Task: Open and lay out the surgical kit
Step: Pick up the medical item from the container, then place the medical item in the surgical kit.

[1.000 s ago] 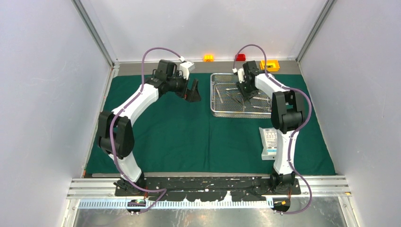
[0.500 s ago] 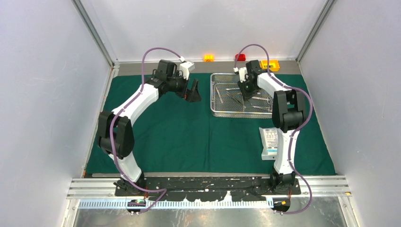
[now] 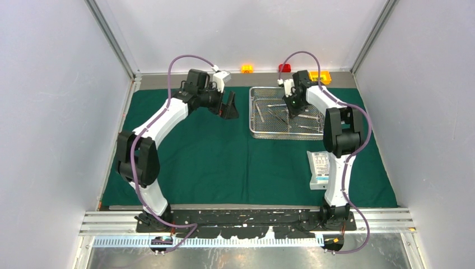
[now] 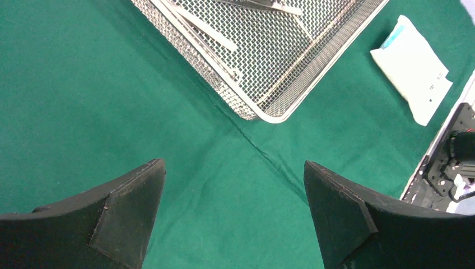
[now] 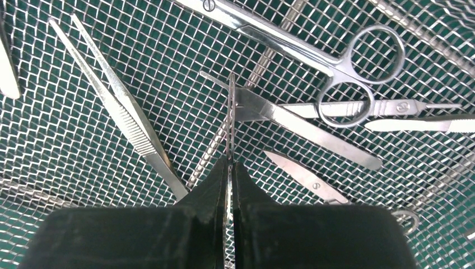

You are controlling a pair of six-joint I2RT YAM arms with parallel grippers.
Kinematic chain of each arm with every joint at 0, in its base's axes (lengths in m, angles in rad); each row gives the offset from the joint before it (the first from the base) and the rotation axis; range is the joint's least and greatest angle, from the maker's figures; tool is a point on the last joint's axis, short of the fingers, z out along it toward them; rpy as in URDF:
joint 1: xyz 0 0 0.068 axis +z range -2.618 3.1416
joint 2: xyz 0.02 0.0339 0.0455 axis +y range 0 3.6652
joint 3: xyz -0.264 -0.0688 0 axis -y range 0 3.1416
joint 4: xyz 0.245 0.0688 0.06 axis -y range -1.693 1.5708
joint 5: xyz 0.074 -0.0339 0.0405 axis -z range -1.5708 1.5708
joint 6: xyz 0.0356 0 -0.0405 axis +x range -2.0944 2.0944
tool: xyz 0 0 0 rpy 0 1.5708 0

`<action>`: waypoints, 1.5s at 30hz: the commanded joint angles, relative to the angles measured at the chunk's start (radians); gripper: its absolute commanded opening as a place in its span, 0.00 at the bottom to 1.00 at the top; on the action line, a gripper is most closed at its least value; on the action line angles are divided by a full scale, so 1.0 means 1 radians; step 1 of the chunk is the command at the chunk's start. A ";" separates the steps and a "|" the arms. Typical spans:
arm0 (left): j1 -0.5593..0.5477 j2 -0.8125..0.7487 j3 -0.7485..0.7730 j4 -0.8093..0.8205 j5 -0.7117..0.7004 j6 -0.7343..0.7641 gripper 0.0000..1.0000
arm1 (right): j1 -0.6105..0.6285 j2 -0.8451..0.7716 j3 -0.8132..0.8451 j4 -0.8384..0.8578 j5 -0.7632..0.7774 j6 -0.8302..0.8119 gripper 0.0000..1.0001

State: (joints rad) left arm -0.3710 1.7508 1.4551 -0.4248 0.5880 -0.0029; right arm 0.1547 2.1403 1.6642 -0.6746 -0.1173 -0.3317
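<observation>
Top external view: the right gripper (image 3: 292, 105) now sits a little higher over the wire-mesh tray (image 3: 251, 120) than a second ago. The left gripper (image 3: 228, 107) hangs in the same spot, upper centre, just left of the tray, above the green drape (image 3: 224, 162). The white pouch (image 3: 319, 168) lies unmoved at the right, beside the right arm's upright link.

In the right wrist view the two black fingers (image 5: 210, 185) are pressed together on a thin silver instrument (image 5: 230, 112). It shows edge-on as a narrow line running from the fingertips toward the centre of the frame. Which instrument it is cannot be told. Around it on the mesh lie:
- tweezers (image 5: 120, 109) at the left
- scissors (image 5: 336, 59) at the upper right
- flat blades at the right, crossing under the scissor handles

In the left wrist view the jaws stand wide apart at the bottom of the frame with bare cloth between them. The tray's corner is above them at upper centre, clear of both fingers, and the pouch is at the upper right.
</observation>
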 commanded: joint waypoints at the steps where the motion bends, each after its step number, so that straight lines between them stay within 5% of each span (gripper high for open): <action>1: 0.003 0.013 0.062 0.020 0.038 -0.060 0.97 | -0.007 -0.126 0.017 0.001 -0.024 0.040 0.02; 16: -0.027 0.155 0.186 0.256 0.124 -0.628 0.89 | 0.096 -0.360 -0.126 0.155 -0.138 0.327 0.01; 24: -0.065 0.307 0.314 0.240 0.122 -0.854 0.81 | 0.193 -0.436 -0.184 0.208 -0.137 0.422 0.01; 45: -0.108 0.458 0.451 0.200 0.122 -0.885 0.59 | 0.216 -0.453 -0.247 0.241 -0.172 0.449 0.01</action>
State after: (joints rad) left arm -0.4679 2.1960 1.8591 -0.2432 0.6827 -0.8841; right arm 0.3656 1.7275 1.4151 -0.4820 -0.2790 0.1078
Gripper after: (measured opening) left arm 0.604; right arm 0.074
